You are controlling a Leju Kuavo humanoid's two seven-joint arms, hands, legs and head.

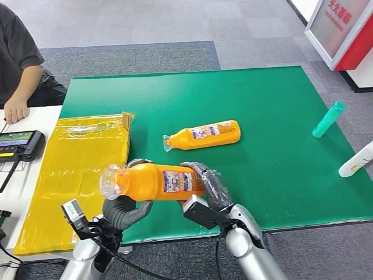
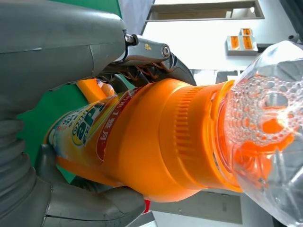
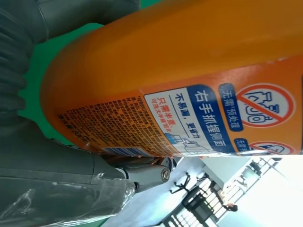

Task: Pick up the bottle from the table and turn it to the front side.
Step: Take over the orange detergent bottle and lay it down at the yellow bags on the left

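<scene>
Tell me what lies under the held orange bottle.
Under the orange bottle, held by left hand and right hand, lies green mat; the patch directly beneath is hidden.

Both silver arms reach in from below, the left hand [image 1: 125, 211] and right hand [image 1: 210, 189] curled around the orange bottle [image 1: 160, 181], holding it tilted between them.

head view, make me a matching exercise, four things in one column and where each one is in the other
Things:
1. held orange bottle
2. second orange bottle
3. teal tube
4. yellow sheet

Places:
A. on its side mid green mat
B. between left robot hand and right robot hand
C. left of the mat
D. near the mat's right edge

Pairs: 1-B, 2-A, 3-D, 4-C
</scene>
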